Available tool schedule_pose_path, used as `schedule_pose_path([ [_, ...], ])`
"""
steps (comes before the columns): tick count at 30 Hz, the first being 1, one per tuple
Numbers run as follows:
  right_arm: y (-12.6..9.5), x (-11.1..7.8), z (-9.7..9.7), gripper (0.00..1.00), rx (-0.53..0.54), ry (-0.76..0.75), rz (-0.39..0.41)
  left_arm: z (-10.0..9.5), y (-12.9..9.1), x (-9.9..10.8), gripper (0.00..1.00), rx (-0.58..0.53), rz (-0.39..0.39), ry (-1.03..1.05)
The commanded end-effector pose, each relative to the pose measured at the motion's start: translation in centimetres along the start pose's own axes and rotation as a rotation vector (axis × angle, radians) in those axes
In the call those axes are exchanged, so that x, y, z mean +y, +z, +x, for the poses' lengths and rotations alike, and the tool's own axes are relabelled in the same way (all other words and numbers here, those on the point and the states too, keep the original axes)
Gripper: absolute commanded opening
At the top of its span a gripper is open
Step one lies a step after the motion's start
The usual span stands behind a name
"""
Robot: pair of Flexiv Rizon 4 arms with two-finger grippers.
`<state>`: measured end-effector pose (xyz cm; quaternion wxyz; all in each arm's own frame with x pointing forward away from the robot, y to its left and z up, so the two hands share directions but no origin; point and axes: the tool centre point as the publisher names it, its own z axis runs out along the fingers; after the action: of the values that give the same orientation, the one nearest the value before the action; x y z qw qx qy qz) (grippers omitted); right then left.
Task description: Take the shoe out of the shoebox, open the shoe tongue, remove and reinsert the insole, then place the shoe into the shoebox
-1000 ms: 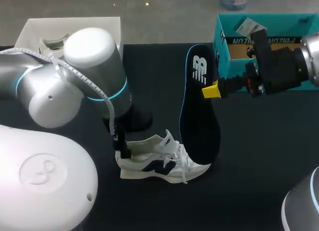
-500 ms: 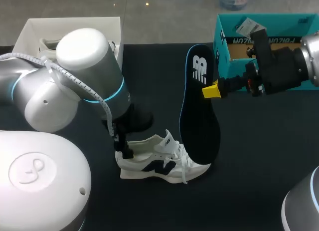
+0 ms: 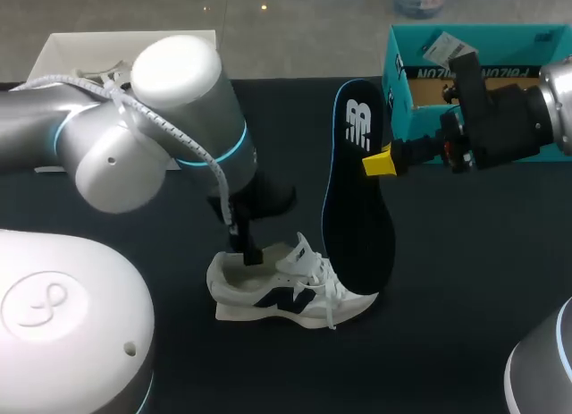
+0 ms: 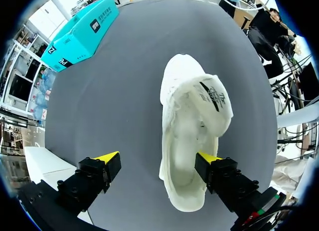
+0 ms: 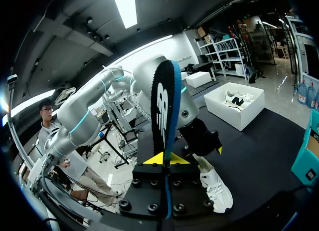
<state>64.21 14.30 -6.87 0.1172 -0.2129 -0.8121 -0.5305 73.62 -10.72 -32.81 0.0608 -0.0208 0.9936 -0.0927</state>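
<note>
Insole, dark and blue-edged point(image 3: 357, 208), stands on end, pinched in the right gripper point(image 3: 380, 162), long axis roughly vertical, lower end higher than the toe of the white trainer point(image 3: 286, 293) on the black table point(image 3: 465, 280); the left gripper point(image 4: 158, 158) hangs spread over the heel opening, further left.

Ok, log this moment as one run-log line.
insole: out of shoe | right gripper: shut on insole, held upright | left gripper: open above shoe heel | shoe: on table
</note>
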Motion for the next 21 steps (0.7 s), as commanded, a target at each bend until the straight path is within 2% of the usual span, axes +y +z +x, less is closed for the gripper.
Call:
schedule_pose_path([
  [1, 0.3, 0.1, -0.1, 0.0, 0.0, 0.001, 0.002, -0.8, 2.6, -2.9, 1.0, 0.011, -0.044, 0.014],
  [9, 0.3, 0.1, -0.1, 0.0, 0.0, 0.001, 0.002, -1.1, 4.3, -3.8, 1.0, 0.026, -0.056, 0.037],
  [12, 0.3, 0.1, -0.1, 0.0, 0.0, 0.001, 0.002, -1.2, 4.7, -3.7, 0.93, 0.036, -0.058, 0.032],
  [13, 0.3, 0.1, -0.1, 0.0, 0.0, 0.001, 0.002, -1.1, 4.7, -3.6, 0.81, 0.036, -0.057, 0.03],
  [14, 0.3, 0.1, -0.1, 0.0, 0.0, 0.001, 0.002, -1.1, 4.8, -3.5, 0.54, 0.036, -0.057, 0.029],
  [16, 0.3, 0.1, -0.1, 0.0, 0.0, 0.001, 0.002, -1.0, 4.9, -3.3, 0.1, 0.042, -0.054, 0.026],
  [17, 0.3, 0.1, -0.1, 0.0, 0.0, 0.001, 0.002, -0.8, 4.9, -3.2, 0.0, 0.043, -0.053, 0.026],
  [20, 0.3, 0.1, -0.1, 0.0, 0.0, 0.001, 0.002, 0.0, 4.9, -2.5, 0.0, 0.05, -0.051, 0.01],
  [21, 0.3, 0.1, -0.1, 0.0, 0.0, 0.001, 0.002, 0.5, 4.9, -2.2, 0.0, 0.05, -0.078, -0.019],
])
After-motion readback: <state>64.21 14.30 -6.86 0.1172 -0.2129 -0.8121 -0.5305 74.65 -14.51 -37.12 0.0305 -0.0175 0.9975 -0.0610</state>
